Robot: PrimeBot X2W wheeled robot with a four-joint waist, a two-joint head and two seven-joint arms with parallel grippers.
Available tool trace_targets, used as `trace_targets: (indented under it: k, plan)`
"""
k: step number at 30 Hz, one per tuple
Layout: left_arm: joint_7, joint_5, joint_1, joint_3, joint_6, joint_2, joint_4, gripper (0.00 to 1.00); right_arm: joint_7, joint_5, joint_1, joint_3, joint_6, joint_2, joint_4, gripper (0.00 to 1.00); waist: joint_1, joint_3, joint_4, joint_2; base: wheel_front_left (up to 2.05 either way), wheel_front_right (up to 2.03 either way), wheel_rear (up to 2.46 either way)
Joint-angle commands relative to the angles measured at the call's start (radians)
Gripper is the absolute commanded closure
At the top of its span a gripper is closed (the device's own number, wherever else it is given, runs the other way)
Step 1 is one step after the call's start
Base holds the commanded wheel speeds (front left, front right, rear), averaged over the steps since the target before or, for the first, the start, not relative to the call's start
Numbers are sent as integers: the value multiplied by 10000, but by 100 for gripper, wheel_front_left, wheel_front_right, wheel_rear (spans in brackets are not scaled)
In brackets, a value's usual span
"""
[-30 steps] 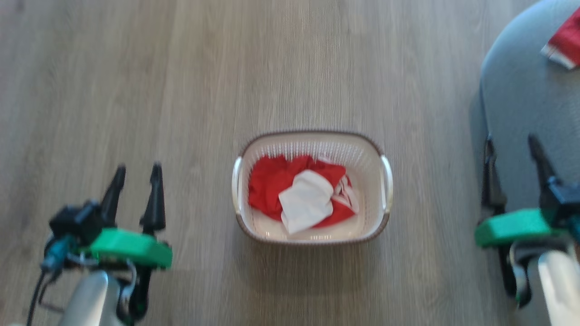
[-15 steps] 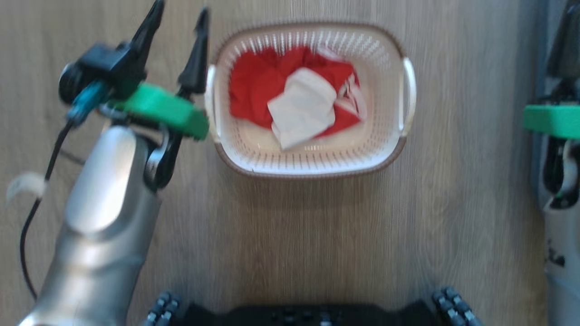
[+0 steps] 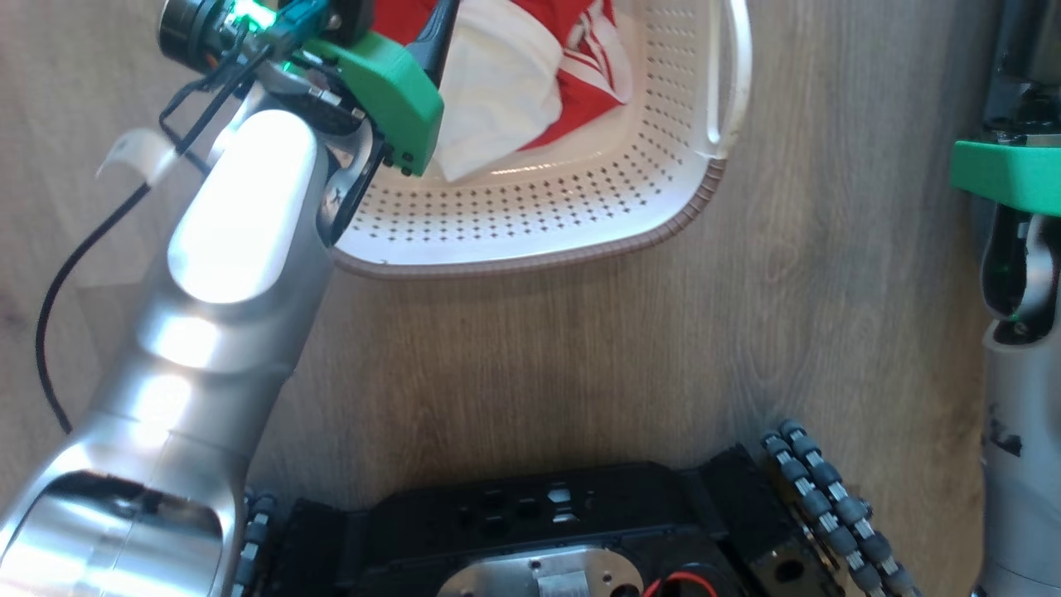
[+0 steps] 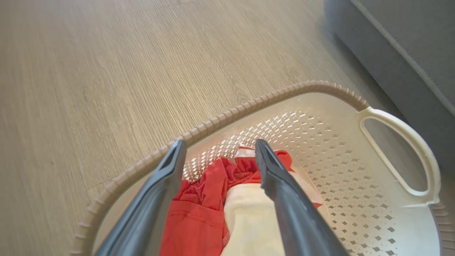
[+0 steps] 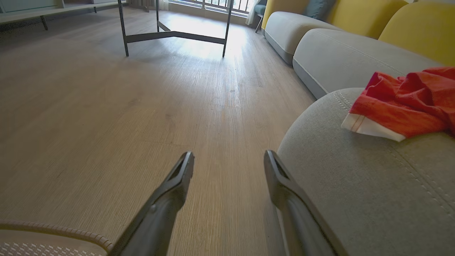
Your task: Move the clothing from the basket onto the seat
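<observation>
Left wrist view, clothing (image 4: 199, 213) crumpled red and white, basket (image 4: 337, 177) perforated cream

Silver forearms (image 3: 240, 249), green wrist brackets (image 3: 390, 91), black cable (image 3: 50, 332), dark claw fingers (image 4: 280, 199), black base (image 3: 530, 514)

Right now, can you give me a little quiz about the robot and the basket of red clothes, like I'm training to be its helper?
1. True or false: the left gripper is open, fingers pointing at the clothing in the basket.
2. What lies on the seat? A) a red garment B) a book C) a shoe
3. Fill in: the right gripper is open over the wooden ____.
Key: 1 true; 2 A; 3 floor.
</observation>
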State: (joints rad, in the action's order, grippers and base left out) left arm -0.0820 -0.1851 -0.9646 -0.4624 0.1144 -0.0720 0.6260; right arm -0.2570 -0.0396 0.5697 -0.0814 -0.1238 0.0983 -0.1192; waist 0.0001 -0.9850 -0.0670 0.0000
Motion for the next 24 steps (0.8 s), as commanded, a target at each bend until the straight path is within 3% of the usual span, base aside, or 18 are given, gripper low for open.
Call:
trace_targets:
  k: [1, 16, 24]
  plan:
    - [54, 44, 37, 139, -2, -113, -181, 0, -47, -58, -205, 179, -69, -147, -358, 0, -1, -212, -222, 0, 0, 0, 0]
    - [1659, 238, -1004, -561, -326, 82, 2102, 0, -47, -301, -146, 433, -69, -421, -261, 0, -1, -427, -940, 0, 0, 0, 0]
    - [2094, 225, -1497, -553, -576, -120, 3097, 0, -47, -665, -205, 675, -69, -474, -273, 0, -1, -670, -1508, 0, 0, 0, 0]
